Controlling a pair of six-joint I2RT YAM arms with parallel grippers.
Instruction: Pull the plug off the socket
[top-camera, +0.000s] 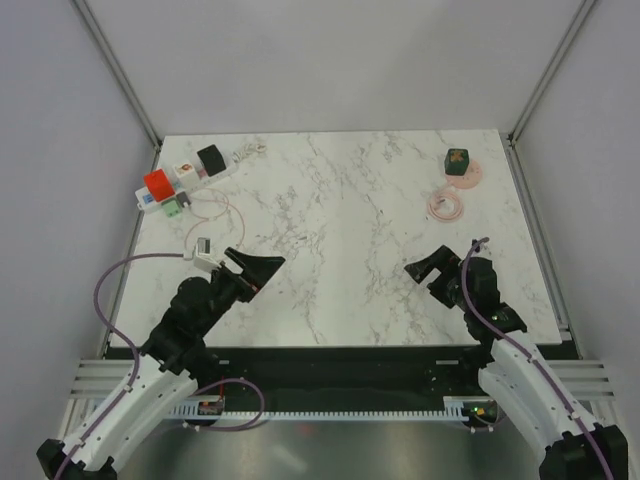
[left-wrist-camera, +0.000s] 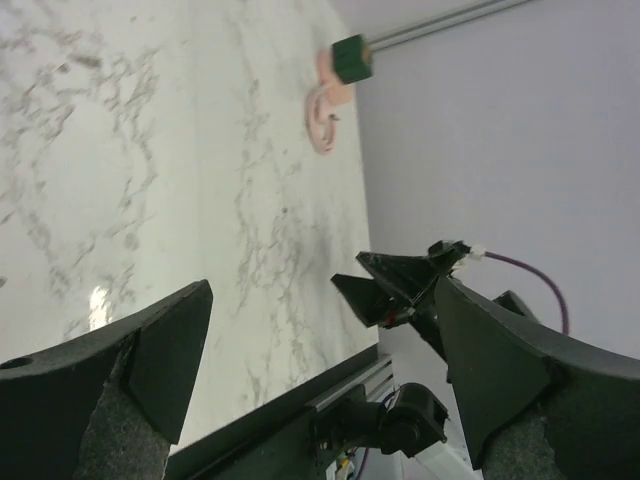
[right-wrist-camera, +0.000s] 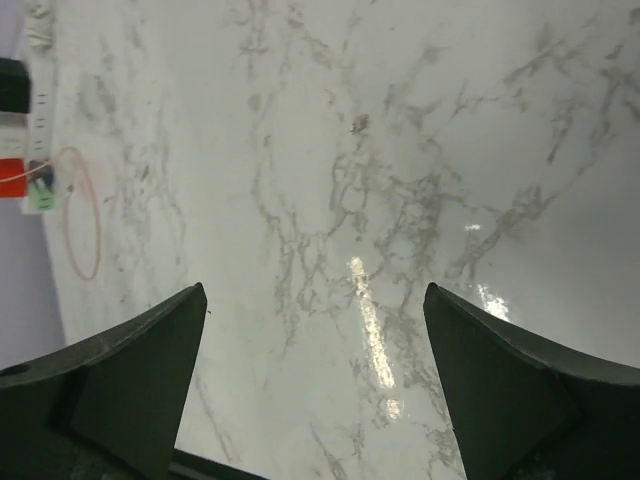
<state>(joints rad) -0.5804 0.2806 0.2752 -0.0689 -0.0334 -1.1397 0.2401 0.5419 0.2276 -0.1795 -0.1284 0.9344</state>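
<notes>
The marble table holds the socket at its far-left corner, well apart from both arms. Left gripper and right gripper gape wide, empty — the left, being nearer, should clamp the red plug squarely and pull straight.

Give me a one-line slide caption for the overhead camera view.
Left gripper and right gripper hover open above the marble table, the power strip with its plugs untouched at the far-left corner.
</notes>
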